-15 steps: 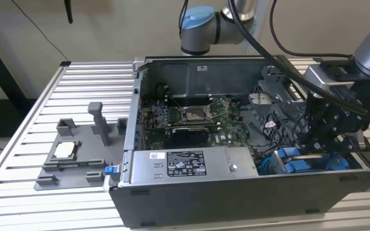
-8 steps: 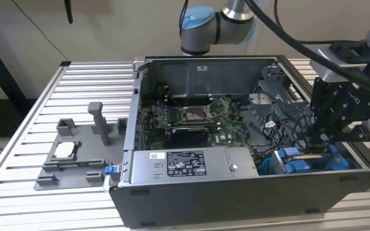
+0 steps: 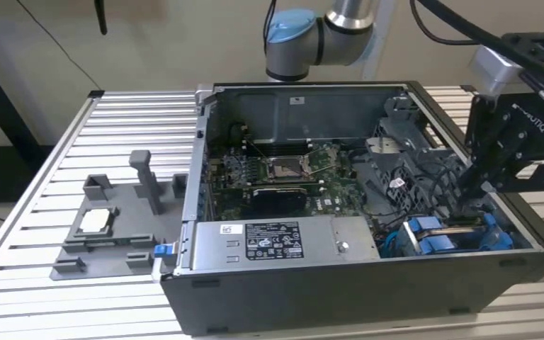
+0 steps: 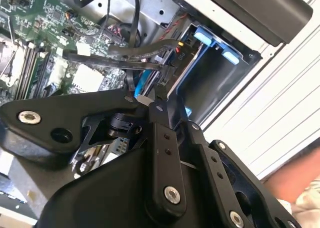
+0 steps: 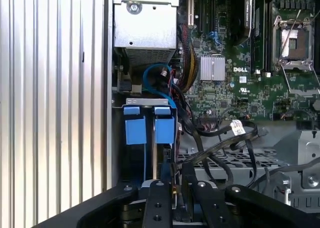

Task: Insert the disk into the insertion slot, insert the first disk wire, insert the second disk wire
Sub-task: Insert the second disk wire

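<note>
Exterior view, left to right: grey fixture (image 3: 111, 230) on the slatted desk (image 3: 139, 120), open computer case (image 3: 367, 283), then the end effector (image 3: 475, 185) lowered over the insertion slot (image 3: 452, 234). In the second wrist view its fingers (image 4: 161, 96) are nearly closed around a black wire (image 4: 142, 51) beside the slot. The first wrist view shows the blue carrier tabs (image 5: 149, 124) of the disk (image 5: 165, 155) seated in the slot, with cables (image 5: 220, 138) crowding alongside.

Pincer (image 3: 475, 202) tips buried behind cables at 4 o'clock of case (image 3: 282, 301); grip state unreadable. Disk (image 5: 161, 163) mostly hidden in insertion slot (image 5: 131, 160). Arm cropped at 12 o'clock.
</note>
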You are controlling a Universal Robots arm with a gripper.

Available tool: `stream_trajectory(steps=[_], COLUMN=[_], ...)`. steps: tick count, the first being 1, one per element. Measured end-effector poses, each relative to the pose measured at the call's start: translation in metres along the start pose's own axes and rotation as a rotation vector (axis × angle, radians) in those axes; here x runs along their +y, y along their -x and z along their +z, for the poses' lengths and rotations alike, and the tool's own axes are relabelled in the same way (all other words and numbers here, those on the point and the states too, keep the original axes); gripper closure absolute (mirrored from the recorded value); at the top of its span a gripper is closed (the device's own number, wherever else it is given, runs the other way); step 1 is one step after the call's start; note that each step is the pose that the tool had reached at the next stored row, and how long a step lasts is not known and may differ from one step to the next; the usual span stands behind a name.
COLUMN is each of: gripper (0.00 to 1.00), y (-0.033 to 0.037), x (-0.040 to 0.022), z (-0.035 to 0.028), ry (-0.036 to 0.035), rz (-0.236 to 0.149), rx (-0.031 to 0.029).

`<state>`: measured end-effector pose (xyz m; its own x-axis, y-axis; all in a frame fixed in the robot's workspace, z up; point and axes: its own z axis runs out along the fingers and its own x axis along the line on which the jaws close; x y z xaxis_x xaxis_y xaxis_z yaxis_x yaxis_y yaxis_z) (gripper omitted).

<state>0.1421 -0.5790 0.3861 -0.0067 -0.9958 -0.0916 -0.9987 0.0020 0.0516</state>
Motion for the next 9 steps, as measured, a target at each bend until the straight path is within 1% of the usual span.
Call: stream_trajectory(steps=[1,2,9], gripper=[0.76,0.76,0.76], y=[0.0002,0.0002,0.0002], x=[0.0001,0.0001,0.0001], z=[-0.0017,-0.002,-0.0022], ry=[-0.0003,-0.0003,-0.0004], rz=[0.001,0.001,0.001], rx=[-0.0004,-0.0004,-0.0003])
